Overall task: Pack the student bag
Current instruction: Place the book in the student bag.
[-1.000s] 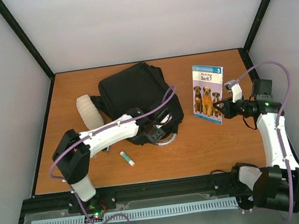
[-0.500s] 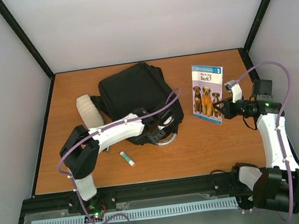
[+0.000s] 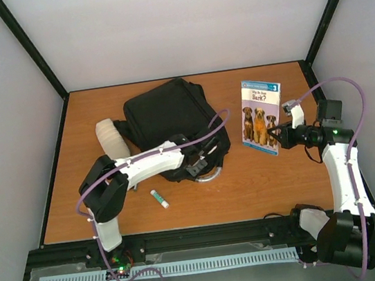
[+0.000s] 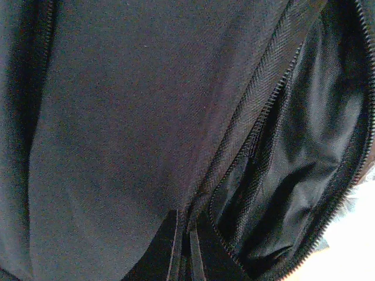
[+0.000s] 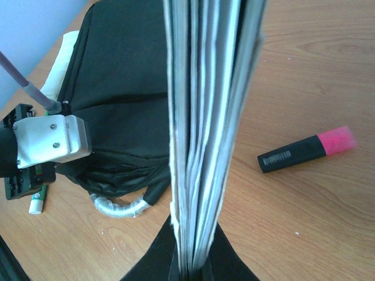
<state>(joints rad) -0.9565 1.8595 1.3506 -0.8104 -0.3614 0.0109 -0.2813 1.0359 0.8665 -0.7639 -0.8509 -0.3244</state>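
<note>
Step in hand: opening the student bag (image 3: 170,118), back-centre of the table (image 3: 249,184); left gripper (image 3: 201,163) clenched on its fabric beside the zip (image 4: 258,117); mouth partly open, only black lining (image 4: 304,146) visible inside. Right gripper (image 3: 283,137) grasps the book (image 3: 262,116) upright, right of the bag. Next, likely: lift flap wider, feed book in; glue stick (image 3: 159,198) and highlighter (image 5: 307,149) lie outside.

Student bag (image 3: 166,115): big black soft fabric backpack, laid flat on tabletop (image 3: 263,179), left of centre twd back. Zip is seen undone (shiny black lining shown inside); grey loop handle (image 5: 117,206) is turned twd near edge
</note>
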